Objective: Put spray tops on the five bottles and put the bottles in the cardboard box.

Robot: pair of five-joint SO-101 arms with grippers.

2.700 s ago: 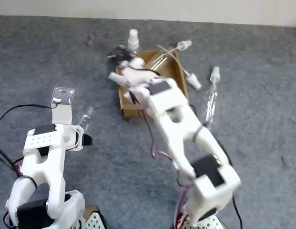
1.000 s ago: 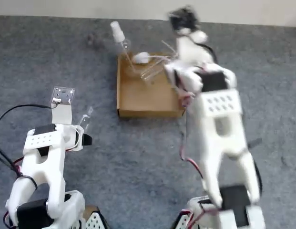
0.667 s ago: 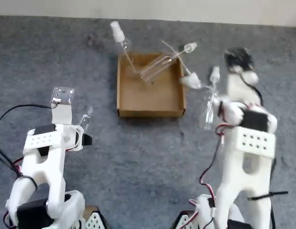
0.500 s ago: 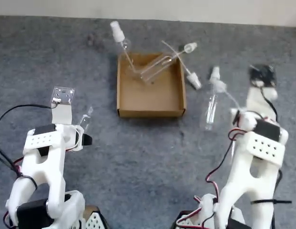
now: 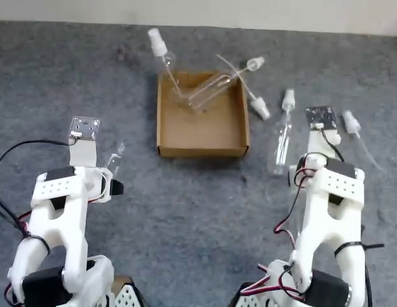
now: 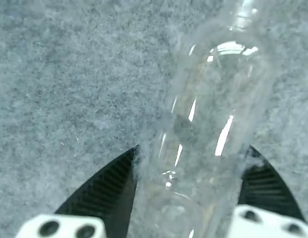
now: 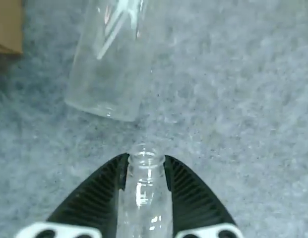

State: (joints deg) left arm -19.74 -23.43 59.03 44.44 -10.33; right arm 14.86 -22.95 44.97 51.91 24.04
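Clear plastic sits clamped in both grippers: the left gripper (image 6: pixel 192 151) squeezes a bottle (image 6: pixel 213 99) by its body, while the right gripper (image 7: pixel 146 159) pinches an open-necked bottle (image 7: pixel 144 193) with the mouth facing out, probably so a top can go in. A loose spray top (image 5: pixel 350 121) lies just beside that arm; a capped bottle (image 5: pixel 279 142) lies on the carpet (image 5: pixel 185 211) between it and the cardboard box (image 5: pixel 201 151), not yet packed.
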